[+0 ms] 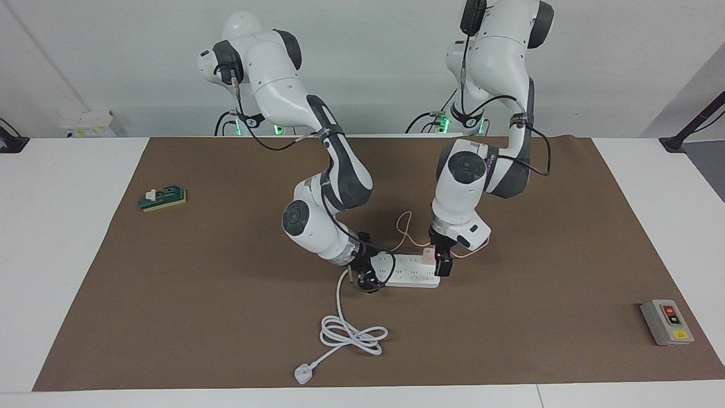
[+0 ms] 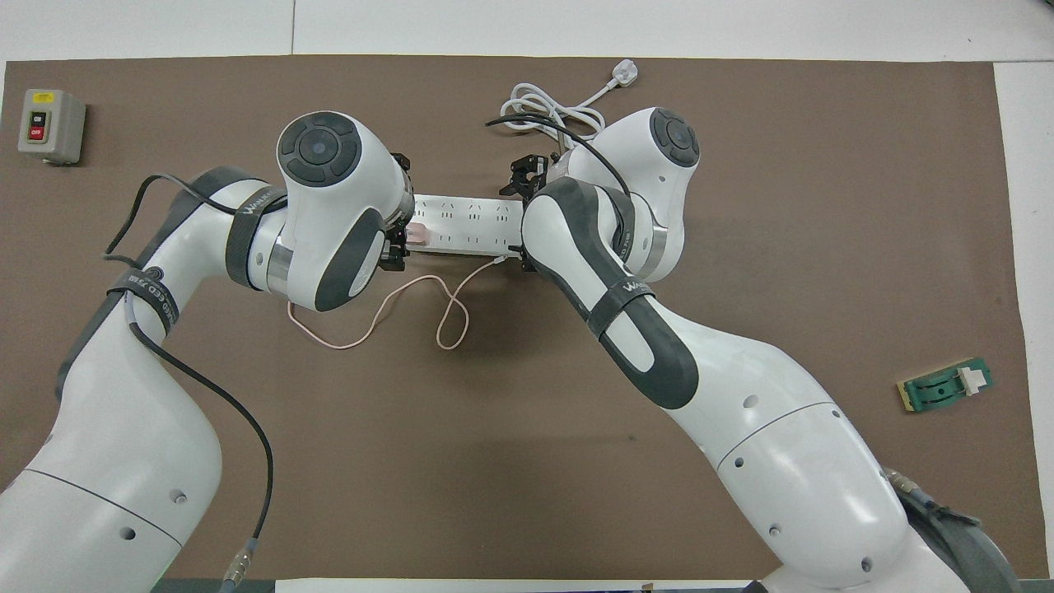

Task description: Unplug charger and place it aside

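Note:
The small pale-pink charger (image 1: 426, 256) (image 2: 418, 235) sits plugged into the long white power strip (image 1: 410, 273) (image 2: 469, 221), at the strip's end toward the left arm. Its thin pink cable (image 1: 403, 224) (image 2: 370, 329) loops on the mat, nearer the robots. My left gripper (image 1: 440, 262) (image 2: 403, 236) is down at the charger, right against it. My right gripper (image 1: 367, 277) (image 2: 524, 216) is down on the strip's other end, with a finger on each long side of the strip.
The strip's thick white cord (image 1: 351, 334) (image 2: 543, 107) coils farther from the robots and ends in a white plug (image 1: 303, 374) (image 2: 623, 76). A grey switch box (image 1: 667, 322) (image 2: 51, 125) and a green block (image 1: 163, 198) (image 2: 945, 384) lie toward the table's two ends.

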Available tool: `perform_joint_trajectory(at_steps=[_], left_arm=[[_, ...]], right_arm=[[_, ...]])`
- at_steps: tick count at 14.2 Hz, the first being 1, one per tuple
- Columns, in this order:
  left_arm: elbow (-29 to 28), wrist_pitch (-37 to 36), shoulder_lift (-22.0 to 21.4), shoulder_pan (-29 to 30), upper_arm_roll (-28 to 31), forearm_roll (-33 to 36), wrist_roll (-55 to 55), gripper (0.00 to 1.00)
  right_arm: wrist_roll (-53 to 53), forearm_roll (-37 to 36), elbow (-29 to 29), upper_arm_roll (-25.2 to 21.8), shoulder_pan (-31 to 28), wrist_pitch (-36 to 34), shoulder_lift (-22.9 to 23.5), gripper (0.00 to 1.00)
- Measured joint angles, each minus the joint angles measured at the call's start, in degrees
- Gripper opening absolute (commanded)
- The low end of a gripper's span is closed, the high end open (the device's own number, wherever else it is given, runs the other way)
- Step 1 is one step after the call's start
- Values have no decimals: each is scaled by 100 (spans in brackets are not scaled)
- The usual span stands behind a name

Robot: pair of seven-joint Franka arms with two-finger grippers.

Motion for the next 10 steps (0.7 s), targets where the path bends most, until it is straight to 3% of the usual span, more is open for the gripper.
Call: perform_joint_trajectory(at_steps=[10], left_arm=[[0,0,28,0,0,0,1,100]], right_arm=[[225,213,126,3,-26,-168,-1,100]])
